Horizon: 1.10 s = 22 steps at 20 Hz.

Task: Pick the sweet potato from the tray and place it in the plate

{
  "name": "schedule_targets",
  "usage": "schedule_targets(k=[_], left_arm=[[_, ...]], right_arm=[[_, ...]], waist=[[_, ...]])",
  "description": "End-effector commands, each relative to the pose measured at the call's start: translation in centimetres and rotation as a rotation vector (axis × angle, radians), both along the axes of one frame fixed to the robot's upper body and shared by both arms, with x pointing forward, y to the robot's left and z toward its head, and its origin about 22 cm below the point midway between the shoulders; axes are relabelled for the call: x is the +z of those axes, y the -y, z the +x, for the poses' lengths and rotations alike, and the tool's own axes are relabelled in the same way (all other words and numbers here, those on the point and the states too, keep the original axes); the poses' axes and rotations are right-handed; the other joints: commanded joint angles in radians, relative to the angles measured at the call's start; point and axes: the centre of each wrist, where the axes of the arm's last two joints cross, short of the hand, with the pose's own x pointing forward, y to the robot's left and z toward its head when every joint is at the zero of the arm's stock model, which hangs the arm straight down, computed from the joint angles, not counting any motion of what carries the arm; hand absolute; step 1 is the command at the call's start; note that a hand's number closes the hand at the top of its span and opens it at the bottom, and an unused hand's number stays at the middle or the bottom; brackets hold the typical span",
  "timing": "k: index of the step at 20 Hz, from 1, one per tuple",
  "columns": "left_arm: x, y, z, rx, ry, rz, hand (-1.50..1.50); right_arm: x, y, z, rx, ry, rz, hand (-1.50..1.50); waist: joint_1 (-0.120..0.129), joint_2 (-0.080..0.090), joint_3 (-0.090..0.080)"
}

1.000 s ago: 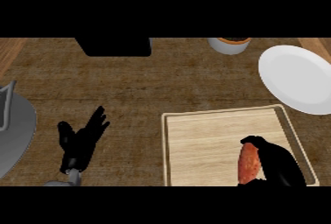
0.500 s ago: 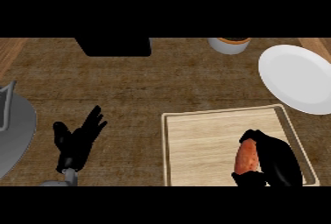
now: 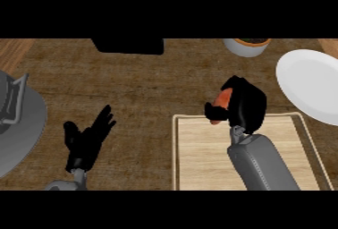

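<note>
The sweet potato [image 3: 224,99] sits wrapped in the curled fingers of the right hand [image 3: 243,107], lifted above the far edge of the tray [image 3: 198,147]. Pickup looks done; carrying it to the white plate [image 3: 310,85], right of the tray and beyond its far corner, remains. The left hand [image 3: 86,136] rests left of the tray, fingers straight.

Right hand [image 3: 243,107]: fingers and thumb curled round something orange, palm turned left, grey forearm running down and right from it to the lower edge. Left hand [image 3: 86,138]: well apart to its left, fingers straight, pointing up, resting.
</note>
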Motion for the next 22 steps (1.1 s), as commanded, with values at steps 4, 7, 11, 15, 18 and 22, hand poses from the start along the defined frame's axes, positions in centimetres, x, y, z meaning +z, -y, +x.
schedule_targets(k=[4, 7, 11, 15, 18, 22], left_arm=[[-1.0, -0.3, -0.6, 0.026, -0.027, 0.018, 0.0], [0.0, -0.4, -0.5, 0.008, -0.029, 0.008, 0.0], [-2.0, -1.1, -1.5, 0.048, -0.058, 0.0, 0.0], [-0.7, -1.4, -0.8, 0.043, -0.022, 0.018, 0.0], [0.3, -0.4, 0.5, 0.055, -0.041, 0.001, 0.0], [-1.7, -0.1, -1.6, 0.041, -0.037, 0.001, 0.0]], right_arm=[[2.5, -3.0, 4.8, -0.183, 0.288, 0.057, 1.5], [2.0, -2.0, 5.8, -0.265, 0.359, 0.14, 1.5], [2.1, 1.1, 6.8, -0.34, 0.462, 0.201, 1.5], [0.1, 5.8, 6.9, -0.39, 0.564, 0.233, 1.5], [-0.6, 8.9, 7.4, -0.418, 0.578, 0.164, 1.5], [-2.8, 13.4, 7.7, -0.499, 0.592, 0.087, 1.5]], waist=[[-0.013, -0.003, -0.001], [-0.02, -0.005, 0.0], [-0.04, -0.005, -0.001], [-0.043, -0.004, 0.001], [-0.052, -0.007, 0.0], [-0.041, -0.004, 0.0]])
